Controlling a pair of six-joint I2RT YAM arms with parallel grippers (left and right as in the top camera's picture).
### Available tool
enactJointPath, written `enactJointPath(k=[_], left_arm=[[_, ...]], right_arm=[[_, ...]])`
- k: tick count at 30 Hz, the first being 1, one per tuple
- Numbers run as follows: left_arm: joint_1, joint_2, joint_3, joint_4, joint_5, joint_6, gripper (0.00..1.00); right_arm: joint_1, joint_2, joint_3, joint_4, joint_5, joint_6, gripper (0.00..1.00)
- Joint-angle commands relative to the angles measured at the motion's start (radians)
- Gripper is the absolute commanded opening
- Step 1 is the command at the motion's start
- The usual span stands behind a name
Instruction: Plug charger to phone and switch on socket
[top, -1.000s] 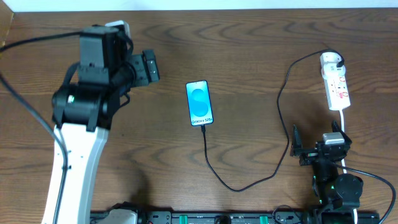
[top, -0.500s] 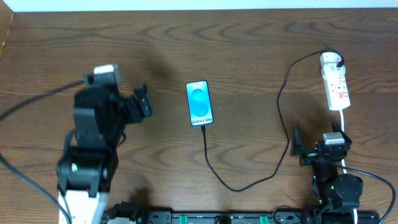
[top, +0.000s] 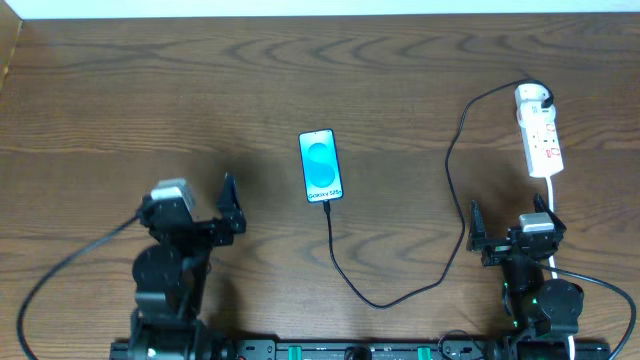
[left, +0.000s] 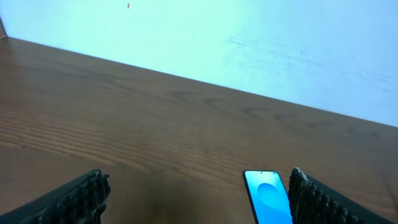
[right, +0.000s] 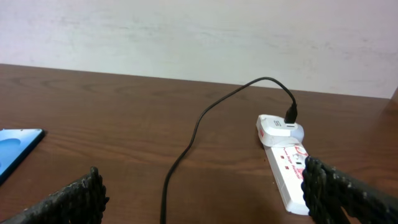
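Well, the slim black-rimmed phone (top: 321, 166) with the light blue screen lies midway across the brown wooden table (top: 150, 80), and the thin black charger cable (top: 332, 245) meets its near edge, so I judge plugging done. That cable's other end sits in the narrow white power strip (top: 541, 140) at far right; whether that is switched on I cannot tell. My left gripper (top: 230, 207) and right gripper (top: 508, 215) hover empty, jaws spread wide.

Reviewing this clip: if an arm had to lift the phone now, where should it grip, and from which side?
Probably grip the phone across its two long edges, near mid-length, coming straight down from above. It lies flat, screen up, so only the thin edges offer purchase. The charger cable leaves its near short edge, so avoid that end.
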Motion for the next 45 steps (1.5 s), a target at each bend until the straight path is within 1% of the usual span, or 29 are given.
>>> enactJointPath(k=[1,6,10,16,18,22,27,45], left_arm=[[0.005,-0.095,-0.1,0.065,-0.013,0.048,0.93],[0.005,-0.171,-0.209,0.161,-0.039,0.071,0.93],[0.005,-0.224,-0.29,0.232,-0.039,0.124,0.93],[0.005,-0.286,-0.35,0.243,-0.039,0.178,0.93],[0.005,-0.307,-0.374,0.243,-0.039,0.19,0.93],[0.005,-0.349,-0.374,0.153,-0.039,0.227,0.93],[0.005,-0.357,-0.374,0.061,-0.039,0.234,0.94],[0.004,-0.354,-0.374,0.062,-0.035,0.233,0.93]], right_arm=[[0.008,-0.007,-0.004,-0.002,0.008,-0.013,0.99],[0.008,-0.007,-0.004,-0.002,0.008,-0.013,0.99],[0.008,-0.007,-0.004,-0.002,0.008,-0.013,0.99],[0.008,-0.007,-0.004,-0.002,0.008,-0.013,0.99],[0.008,-0.007,-0.004,-0.002,0.008,-0.013,0.99],[0.008,-0.007,-0.004,-0.002,0.008,-0.013,0.99],[0.008,-0.007,-0.004,-0.002,0.008,-0.013,0.99],[0.008,-0.007,-0.004,-0.002,0.008,-0.013,0.99]])
